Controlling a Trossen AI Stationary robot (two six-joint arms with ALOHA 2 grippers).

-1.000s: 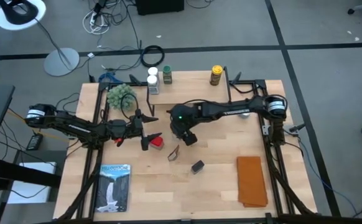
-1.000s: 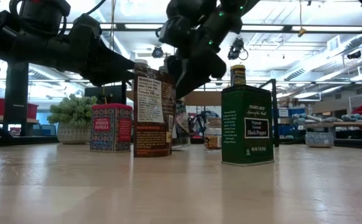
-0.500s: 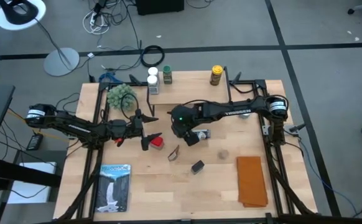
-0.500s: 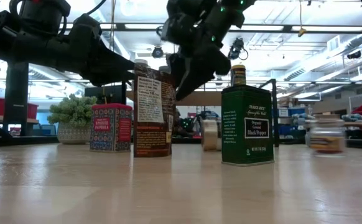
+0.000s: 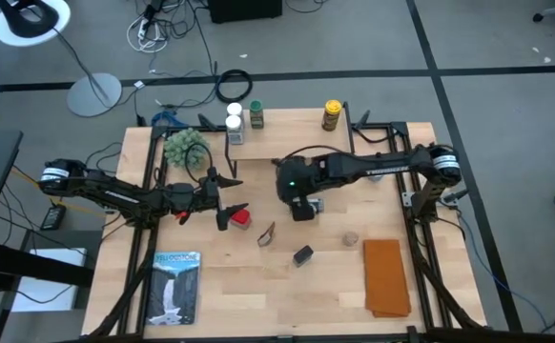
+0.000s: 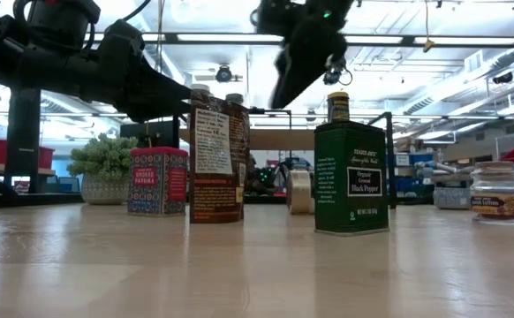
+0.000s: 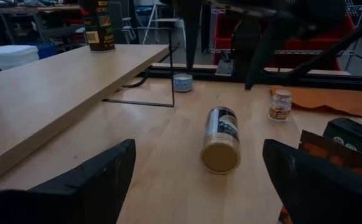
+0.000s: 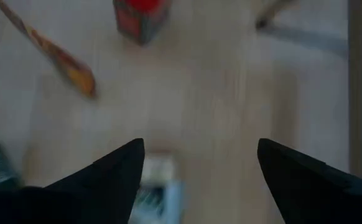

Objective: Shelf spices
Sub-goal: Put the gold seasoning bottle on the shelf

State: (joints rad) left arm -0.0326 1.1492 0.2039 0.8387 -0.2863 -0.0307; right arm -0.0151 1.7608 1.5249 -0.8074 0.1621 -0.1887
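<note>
My right gripper (image 5: pixel 303 208) is open and hangs above a tan canister (image 7: pixel 221 140) that lies on its side on the table; the canister shows blurred between the fingers in the right wrist view (image 8: pixel 159 190). My left gripper (image 5: pixel 223 211) is open and empty, right beside the red tin (image 5: pixel 242 217). An orange packet (image 5: pixel 266 233) and a black box (image 5: pixel 302 254) stand nearer. A small jar (image 5: pixel 351 238) stands upright to the right. The shelf (image 5: pixel 292 129) at the far edge carries a yellow-capped jar (image 5: pixel 332 114), a white-capped one (image 5: pixel 234 124) and a green-capped one (image 5: pixel 256 116).
A fuzzy green plant (image 5: pixel 184 145) stands at the far left. A flat silver tin (image 7: pixel 182 82) lies by the shelf's black legs (image 7: pixel 170 62). An orange cloth (image 5: pixel 386 276) lies near right and a booklet (image 5: pixel 174 286) near left.
My right gripper has risen and gone a little toward the table's right edge. The tan canister now lies on its side under the gripper. The small jar has travelled along the table toward the right and near edges and now stands upright.
</note>
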